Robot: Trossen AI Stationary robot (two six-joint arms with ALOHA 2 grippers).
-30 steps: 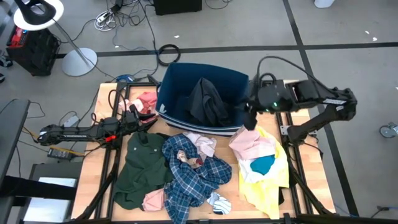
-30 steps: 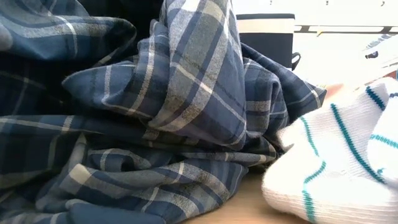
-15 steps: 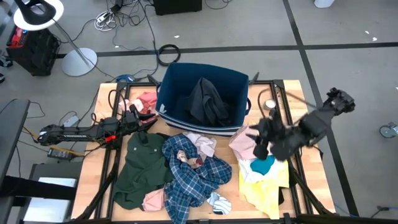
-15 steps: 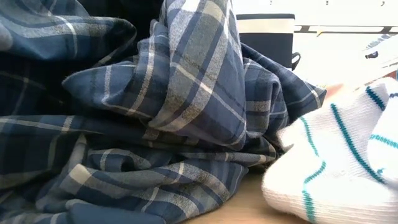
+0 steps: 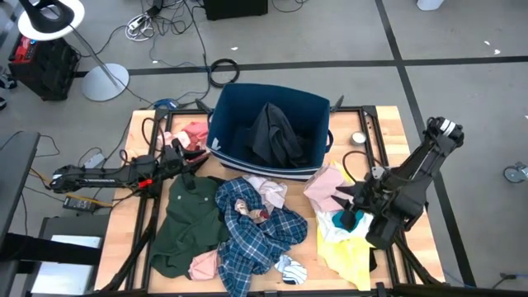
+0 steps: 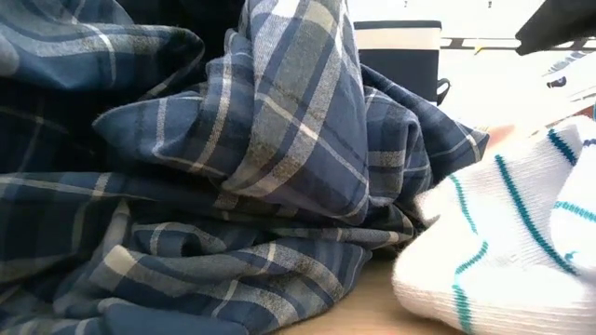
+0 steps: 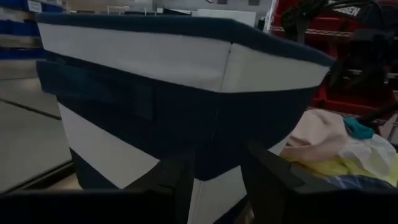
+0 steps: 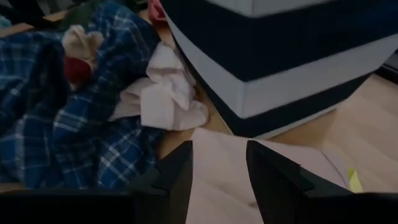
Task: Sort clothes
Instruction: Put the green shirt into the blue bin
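**Q:** Where's yr right gripper sitting rn?

**A:** My right gripper (image 5: 345,200) is hanging over the right side of the table (image 5: 412,157), high above the pale pink piece (image 5: 328,186) that's lying on the yellow shirt (image 5: 351,247). Fingers (image 8: 180,177) are standing apart, nothing btwn them, not gripping anything. Thru the wrist cam I'm looking past them at that pink cloth and the bin's striped wall.

**Q:** And the left?

**A:** My left gripper (image 5: 191,158) is waiting high at the left side, pointing at the bin (image 5: 239,95), just beside its wall. Fingers (image 7: 180,180) are spread too, empty. A pink piece (image 5: 195,132) is lying just behind it, near the bin's left corner.

**Q:** The clothes, where are they lying?

**A:** Black top (image 5: 275,136) is sitting inside the bin. Green shirt (image 5: 186,219) is spreading over the front left of the table. Plaid shirt (image 5: 256,235) is bunching up in the middle, touching the green one, w/ a maroon bit (image 5: 261,216) and a cream piece (image 5: 266,190) on top of it. Another pink piece (image 5: 202,264) is peeking out at the front btwn green and plaid. White sock w/ teal stripes (image 6: 507,242) is lying at the front edge, touching the plaid. A teal piece (image 5: 351,219) is resting on a white cloth, under my right gripper.
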